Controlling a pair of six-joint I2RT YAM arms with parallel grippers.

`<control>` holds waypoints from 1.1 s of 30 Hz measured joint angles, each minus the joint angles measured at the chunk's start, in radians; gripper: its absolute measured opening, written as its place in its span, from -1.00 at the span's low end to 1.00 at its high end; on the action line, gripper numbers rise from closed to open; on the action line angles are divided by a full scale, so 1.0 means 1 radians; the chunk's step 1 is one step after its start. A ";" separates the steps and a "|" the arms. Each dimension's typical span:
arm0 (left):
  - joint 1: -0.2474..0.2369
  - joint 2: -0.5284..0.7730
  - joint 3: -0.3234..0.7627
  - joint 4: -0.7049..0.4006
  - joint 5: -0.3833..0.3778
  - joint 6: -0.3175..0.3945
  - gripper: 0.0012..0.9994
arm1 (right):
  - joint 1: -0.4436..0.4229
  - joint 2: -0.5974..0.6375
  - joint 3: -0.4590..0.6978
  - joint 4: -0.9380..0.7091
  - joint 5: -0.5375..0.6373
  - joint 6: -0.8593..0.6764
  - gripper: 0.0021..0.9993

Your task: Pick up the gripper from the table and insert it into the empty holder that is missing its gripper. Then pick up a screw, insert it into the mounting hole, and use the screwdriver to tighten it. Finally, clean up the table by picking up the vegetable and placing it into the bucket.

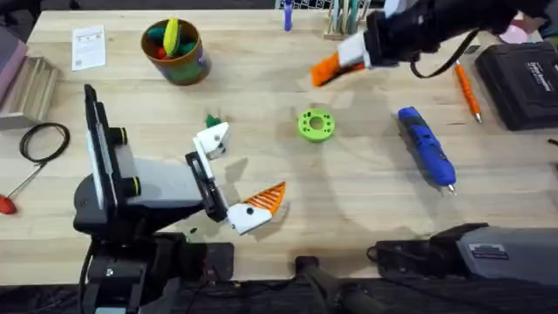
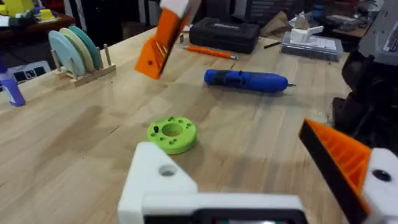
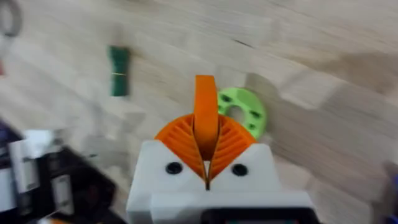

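Right gripper (image 3: 205,163) clamped on orange gripper (image 3: 206,115), carried above table beyond green disc (image 1: 316,125). Left gripper (image 1: 234,179) apart; holder (image 1: 212,139) bare, pad not inserted. Screw, screwdriver (image 1: 427,146) untouched. Vegetable (image 1: 212,120) on table, not in bucket (image 1: 177,54).

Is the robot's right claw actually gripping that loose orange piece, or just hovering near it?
Touching. In the right wrist view, the right claw has its two orange ribbed pads pressed against the orange piece, which stands upright between them.
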 joint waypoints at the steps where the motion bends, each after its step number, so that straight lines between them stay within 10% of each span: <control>1: 0.000 0.000 0.000 0.000 0.000 0.000 0.97 | 0.000 -0.001 0.000 0.017 -0.042 0.012 -0.98; 18: 0.000 0.000 0.000 0.000 0.000 0.002 0.97 | 0.077 -0.001 -0.020 0.286 -0.270 0.225 -0.99; 33: 0.000 0.000 0.000 0.000 0.000 0.002 0.97 | 0.070 -0.001 -0.398 0.762 -0.728 0.329 -0.99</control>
